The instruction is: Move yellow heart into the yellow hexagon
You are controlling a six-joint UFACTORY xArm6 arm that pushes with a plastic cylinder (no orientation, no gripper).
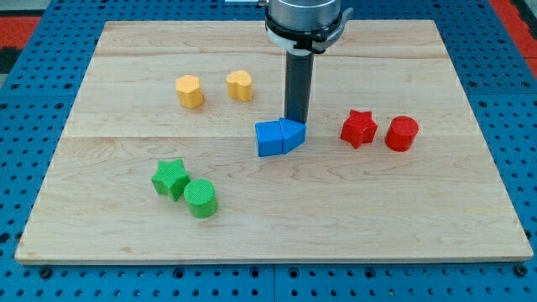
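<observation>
The counter (419, 218) is a pale wooden board lying on a blue pegboard (520, 101) that shows around all its edges. The arm (304, 21) comes down from the middle of the counter's top edge, and its dark rod (298, 88) stands upright. There is no hand on this arm, only the rod, so nothing is gripped. My tip (295, 122) sits at the very centre of the counter, right at the top edge of the blue blocks and seemingly touching them, though the contact itself is hard to make out.

The two blue blocks (278, 137) lie pressed together as one cluster; their exact shapes are hard to tell. Toward the right edge lie the red star (358, 127) and, just beside it, the red cylinder (401, 133). Near the bottom left corner the green star (169, 178) touches the green cylinder (201, 199).

Toward the top left, the yellow hexagon (190, 91) and the yellow heart (240, 85) sit near each other with a clear gap between them, the heart on the side nearer the centre. The heart lies to the view's left of the rod, apart from my tip.
</observation>
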